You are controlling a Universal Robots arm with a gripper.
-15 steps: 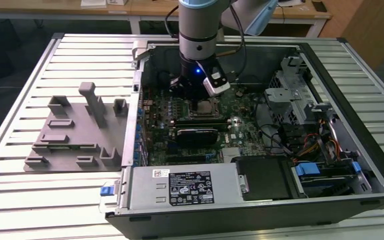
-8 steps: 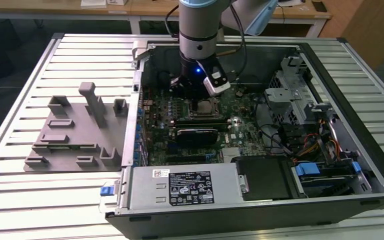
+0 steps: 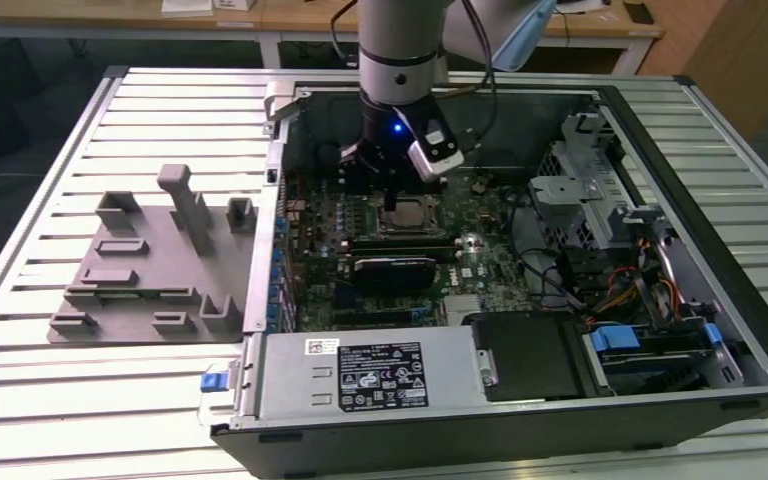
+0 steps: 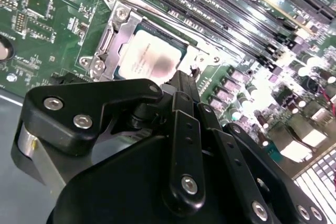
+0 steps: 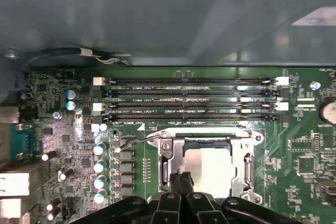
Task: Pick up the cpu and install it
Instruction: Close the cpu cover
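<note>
Robot gripper (image 3: 388,185) hangs low over the motherboard (image 3: 491,250) of an opened computer case (image 3: 704,300), its jaws drawn narrow and gripping nothing. In both wrist views the cpu (image 4: 155,59) (image 5: 212,169) lies flat, silver top up, inside the metal socket frame (image 5: 247,163), apparently already seated. It sits just beyond the fingertips (image 5: 176,182), directly ahead of the jaws, with the memory slots (image 5: 189,95) farther on.

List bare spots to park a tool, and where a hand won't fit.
Free: slatted table between the grey fixture and the near edge; also the strip on the exterior view's left of that fixture. Crowded: inside the case, with the pincer at the cpu beside memory slots.
</note>
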